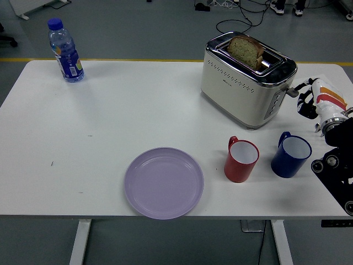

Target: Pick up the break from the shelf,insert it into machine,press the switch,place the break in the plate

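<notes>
A slice of brown bread (pixel 246 51) stands upright in a slot of the cream and chrome toaster (pixel 242 83) at the table's back right. The toaster's lever (pixel 290 91) sticks out of its right end. My right hand (pixel 311 101) hovers just right of that lever, fingers loosely curled and holding nothing. A lilac plate (pixel 164 182) lies near the front edge, left of the toaster. The left arm is out of view.
A red mug (pixel 241 160) and a blue mug (pixel 290 155) stand in front of the toaster, close to my right arm. A water bottle (pixel 65 51) stands at the far left corner.
</notes>
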